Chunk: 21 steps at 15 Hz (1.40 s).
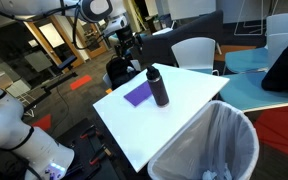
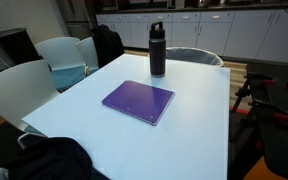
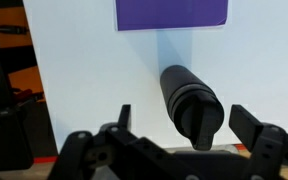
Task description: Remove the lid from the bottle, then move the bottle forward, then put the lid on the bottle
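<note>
Gripper (image 3: 184, 122), jaws spread wide, looks down on a white table (image 3: 84, 80) where the capped bottle (image 3: 179, 90) stands.
Purple sheet (image 2: 139, 101) lies just beside it; smooth rigid metal, probably weighty, so pinch the small lid's (image 2: 158, 25) sides squarely.

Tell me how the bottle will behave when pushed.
The bottle is tall and narrow, so a high push would likely tip it. Its round body would probably roll once down. It looks rigid, metal-like; the smooth table should let it slide.
</note>
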{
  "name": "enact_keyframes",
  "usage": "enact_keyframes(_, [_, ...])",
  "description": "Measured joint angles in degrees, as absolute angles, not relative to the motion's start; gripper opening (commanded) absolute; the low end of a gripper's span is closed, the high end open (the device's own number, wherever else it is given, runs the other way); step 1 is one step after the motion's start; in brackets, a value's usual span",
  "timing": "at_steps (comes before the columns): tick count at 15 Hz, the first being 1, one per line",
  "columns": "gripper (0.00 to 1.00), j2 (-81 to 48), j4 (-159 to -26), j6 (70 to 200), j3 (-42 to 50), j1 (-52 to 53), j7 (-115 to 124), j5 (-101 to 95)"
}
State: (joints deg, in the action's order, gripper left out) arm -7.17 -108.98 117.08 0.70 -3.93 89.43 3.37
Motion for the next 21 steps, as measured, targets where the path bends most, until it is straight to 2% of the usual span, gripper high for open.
enact_keyframes(6, [1.00, -7.46, -109.10, 123.23, 2.17, -3.91, 89.18, 4.66])
enact_keyframes(21, [1.00, -14.78, -109.24, 128.96, 3.89, -2.41, 89.19, -2.21])
